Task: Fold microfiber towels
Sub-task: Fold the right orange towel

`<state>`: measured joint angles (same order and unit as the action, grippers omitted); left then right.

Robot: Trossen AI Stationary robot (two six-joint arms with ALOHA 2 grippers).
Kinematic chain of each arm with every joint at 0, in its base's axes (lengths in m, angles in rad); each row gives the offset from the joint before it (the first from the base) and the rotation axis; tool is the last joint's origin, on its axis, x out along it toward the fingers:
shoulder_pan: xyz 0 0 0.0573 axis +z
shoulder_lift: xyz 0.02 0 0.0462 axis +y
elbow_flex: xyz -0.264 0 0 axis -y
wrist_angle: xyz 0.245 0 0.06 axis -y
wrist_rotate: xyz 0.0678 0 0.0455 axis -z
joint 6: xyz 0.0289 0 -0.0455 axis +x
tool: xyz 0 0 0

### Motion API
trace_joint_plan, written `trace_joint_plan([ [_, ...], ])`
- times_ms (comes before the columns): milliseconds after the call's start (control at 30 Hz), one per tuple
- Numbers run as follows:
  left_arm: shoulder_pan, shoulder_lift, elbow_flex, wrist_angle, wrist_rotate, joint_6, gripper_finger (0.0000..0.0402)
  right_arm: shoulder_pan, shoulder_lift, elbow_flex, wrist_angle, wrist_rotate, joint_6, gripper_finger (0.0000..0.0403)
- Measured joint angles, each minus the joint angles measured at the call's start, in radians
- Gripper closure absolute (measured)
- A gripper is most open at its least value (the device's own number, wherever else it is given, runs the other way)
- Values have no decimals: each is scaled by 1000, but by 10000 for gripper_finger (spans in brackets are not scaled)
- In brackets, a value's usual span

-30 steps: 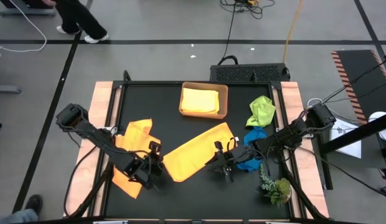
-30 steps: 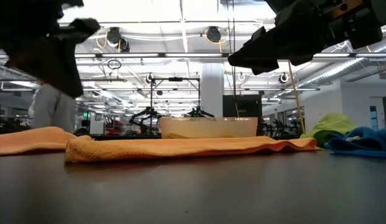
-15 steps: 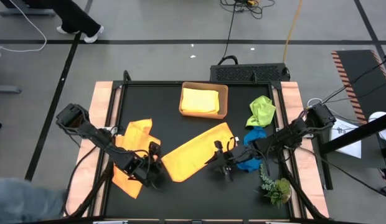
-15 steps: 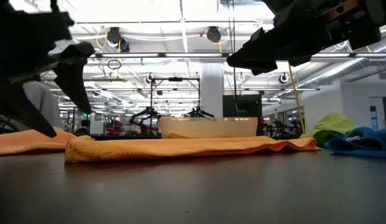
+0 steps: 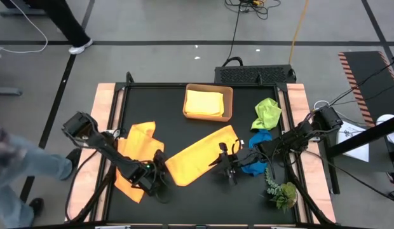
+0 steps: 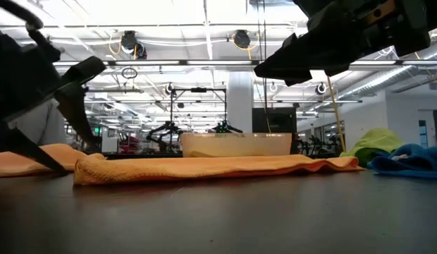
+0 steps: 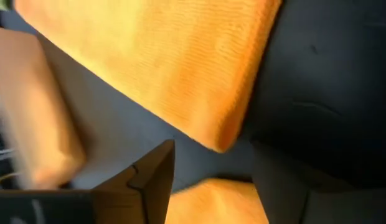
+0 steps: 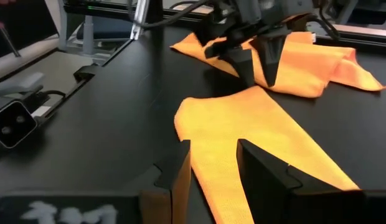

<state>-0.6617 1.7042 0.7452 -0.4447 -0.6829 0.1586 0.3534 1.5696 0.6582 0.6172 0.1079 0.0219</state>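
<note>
The left fingers [image 5: 157, 186] stood released at the towel's [image 5: 200, 154] near-left corner; a good fold needed both layers pinched. The right fingers [image 5: 227, 170] hovered part-spread, empty.

High view: straight down over whole tabletop [image 5: 197, 108]. Low view: surface level, facing room. Wrist views: close, along the cloth. All four share the long orange towel [image 5: 200, 156].
</note>
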Motion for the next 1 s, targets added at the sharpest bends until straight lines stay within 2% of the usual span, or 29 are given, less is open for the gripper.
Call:
trace_joint_plan([
  [133, -7, 33, 3, 22, -62, 50, 208, 0, 0, 0, 0, 0, 18, 281],
  [300, -19, 34, 1, 45, -78, 112, 217, 3, 3, 0, 10, -2, 18, 281],
  [467, -20, 34, 0, 47, -64, 146, 243, 43, 139, 23, 140, -21, -16, 282],
  [600, -19, 35, 0, 48, -39, 147, 283, 54, 291, 143, 137, -34, -46, 282],
  [700, -19, 35, 0, 46, -18, 131, 316, 53, 387, 270, 50, -33, -84, 277],
  [900, -19, 35, -1, 40, 12, 78, 385, 45, 518, 500, -126, -7, -133, 236],
  [1000, -20, 35, -1, 38, 13, 62, 393, 39, 561, 562, -158, 1, -149, 213],
])
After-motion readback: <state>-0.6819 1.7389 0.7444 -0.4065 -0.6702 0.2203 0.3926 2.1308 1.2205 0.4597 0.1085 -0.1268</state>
